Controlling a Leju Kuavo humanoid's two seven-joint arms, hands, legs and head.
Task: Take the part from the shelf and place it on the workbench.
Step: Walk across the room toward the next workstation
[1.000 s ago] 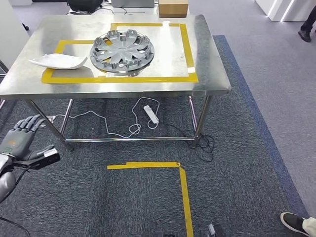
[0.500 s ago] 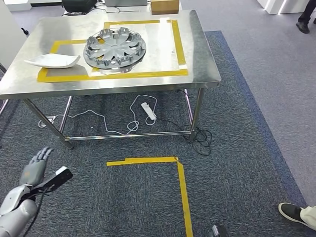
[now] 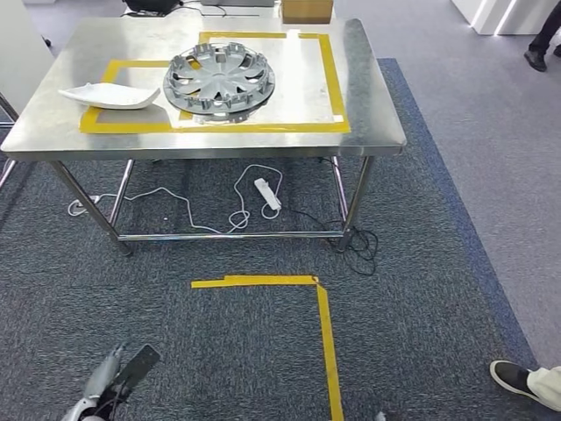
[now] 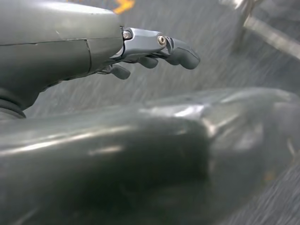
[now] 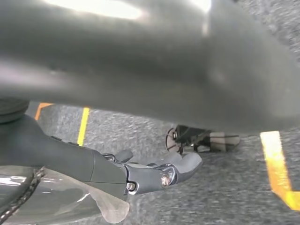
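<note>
Dark grey carpet (image 3: pixel 218 351) marked with yellow tape (image 3: pixel 327 338) runs under a steel workbench (image 3: pixel 371 105). Inside the workbench's taped rectangle, a silver wheel cover (image 3: pixel 219 79) lies flat near the middle. A white curved part (image 3: pixel 109 95) lies over the tape line close to the left edge. A white power strip (image 3: pixel 267 194) sits on the floor beneath. The left hand (image 3: pixel 106 379) hangs low, fingers (image 4: pixel 176 47) extended, holding nothing. The right hand (image 5: pixel 155 173) likewise has its fingers stretched out, empty.

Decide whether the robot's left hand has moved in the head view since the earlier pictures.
Yes. The left hand has dropped from level with the table legs to below the floor tape.
</note>
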